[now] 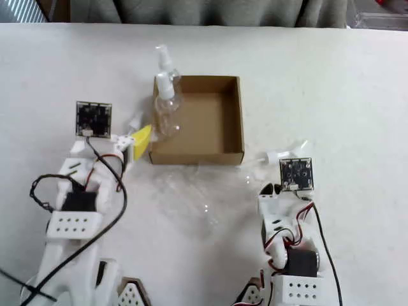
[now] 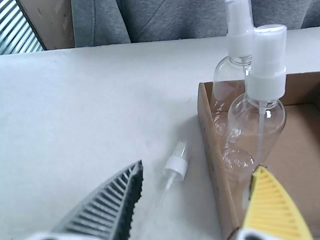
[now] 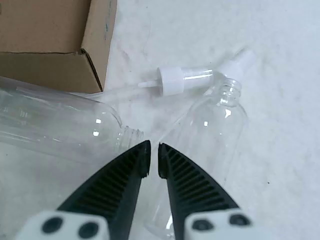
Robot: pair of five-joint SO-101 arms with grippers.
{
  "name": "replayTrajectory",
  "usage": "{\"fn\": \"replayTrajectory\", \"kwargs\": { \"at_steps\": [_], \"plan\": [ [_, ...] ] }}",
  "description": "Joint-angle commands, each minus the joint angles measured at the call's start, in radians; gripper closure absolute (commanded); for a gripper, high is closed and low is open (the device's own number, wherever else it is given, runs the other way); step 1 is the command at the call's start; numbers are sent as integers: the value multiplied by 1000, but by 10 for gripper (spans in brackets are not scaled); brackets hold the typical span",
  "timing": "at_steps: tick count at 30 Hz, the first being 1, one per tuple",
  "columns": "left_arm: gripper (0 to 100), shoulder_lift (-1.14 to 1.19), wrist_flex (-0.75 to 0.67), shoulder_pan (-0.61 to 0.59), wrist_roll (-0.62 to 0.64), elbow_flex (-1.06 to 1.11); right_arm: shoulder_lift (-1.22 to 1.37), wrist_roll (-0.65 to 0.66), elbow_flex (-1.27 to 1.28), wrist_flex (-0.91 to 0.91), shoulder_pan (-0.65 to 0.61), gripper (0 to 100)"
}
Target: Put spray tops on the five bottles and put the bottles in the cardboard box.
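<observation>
Nearby, uncapped bottle (image 3: pixel 210 125) beside spray top (image 3: pixel 172 80).

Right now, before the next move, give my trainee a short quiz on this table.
1. True or false: two bottles with tops on stand inside the box.
2. The loose spray top near the left gripper lies: A) in the box; B) on the table beside the box; C) on a bottle.
3. How many topless bottles lie by the right gripper?
Key: 1 true; 2 B; 3 two.
</observation>
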Motion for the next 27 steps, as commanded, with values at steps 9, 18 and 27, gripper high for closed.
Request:
{"fn": "replayTrajectory", "kwargs": {
  "at_steps": [9, 18, 27],
  "plan": [
    [676, -295, 500, -10, -2, -140, -12, 8, 8, -2, 15, 978],
    [676, -409, 741, -8, -2, -149, -12, 9, 8, -5, 15, 976],
    [757, -412, 832, -1, -11, -153, -12, 9, 8, -7, 13, 975]
  ]
}}
